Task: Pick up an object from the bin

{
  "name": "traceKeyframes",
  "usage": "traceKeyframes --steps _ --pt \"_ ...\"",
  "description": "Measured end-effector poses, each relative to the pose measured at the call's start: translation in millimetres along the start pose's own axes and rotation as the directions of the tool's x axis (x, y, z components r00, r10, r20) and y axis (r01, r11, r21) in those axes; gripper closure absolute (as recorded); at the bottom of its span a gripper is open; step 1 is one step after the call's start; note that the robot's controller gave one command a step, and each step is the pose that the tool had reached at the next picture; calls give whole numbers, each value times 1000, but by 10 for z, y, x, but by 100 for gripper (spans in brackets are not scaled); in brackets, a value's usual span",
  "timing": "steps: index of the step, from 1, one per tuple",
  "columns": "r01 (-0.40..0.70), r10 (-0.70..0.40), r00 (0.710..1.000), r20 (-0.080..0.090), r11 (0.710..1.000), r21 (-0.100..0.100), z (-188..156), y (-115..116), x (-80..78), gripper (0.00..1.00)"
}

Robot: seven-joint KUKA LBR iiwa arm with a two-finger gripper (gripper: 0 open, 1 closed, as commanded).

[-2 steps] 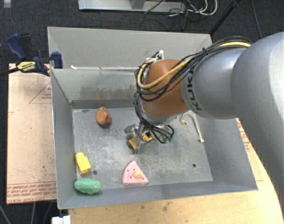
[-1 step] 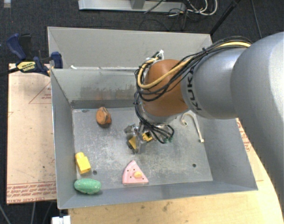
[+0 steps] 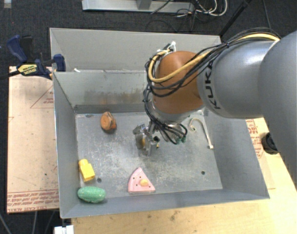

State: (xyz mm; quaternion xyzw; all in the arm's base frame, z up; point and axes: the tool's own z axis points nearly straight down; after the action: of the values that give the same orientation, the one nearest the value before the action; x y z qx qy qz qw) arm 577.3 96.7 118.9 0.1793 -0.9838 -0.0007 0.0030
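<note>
My gripper (image 3: 146, 141) hangs low over the bare middle of the bin floor, under the arm's orange cover. Nothing shows in it. A pink wedge-shaped piece with a yellow spot (image 3: 140, 182) lies nearer the front wall, a short way below the gripper in the view. A brown, rounded lump (image 3: 108, 121) sits to the gripper's left, close to the back wall. Neither one touches the gripper.
A yellow block (image 3: 86, 170) and a green oval thing (image 3: 91, 194) lie in the front left corner. A thin white bent strip (image 3: 203, 130) lies on the floor to the right of the gripper, partly under the arm.
</note>
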Motion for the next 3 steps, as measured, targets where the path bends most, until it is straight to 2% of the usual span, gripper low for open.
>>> traceKeyframes --steps 1,2,3 --pt "-3 3 1000 7 1000 2 -703 10 -116 100" --pt "-46 46 999 10 999 2 -1261 -70 35 0" --pt "-46 46 999 9 999 2 -1260 -70 36 0"
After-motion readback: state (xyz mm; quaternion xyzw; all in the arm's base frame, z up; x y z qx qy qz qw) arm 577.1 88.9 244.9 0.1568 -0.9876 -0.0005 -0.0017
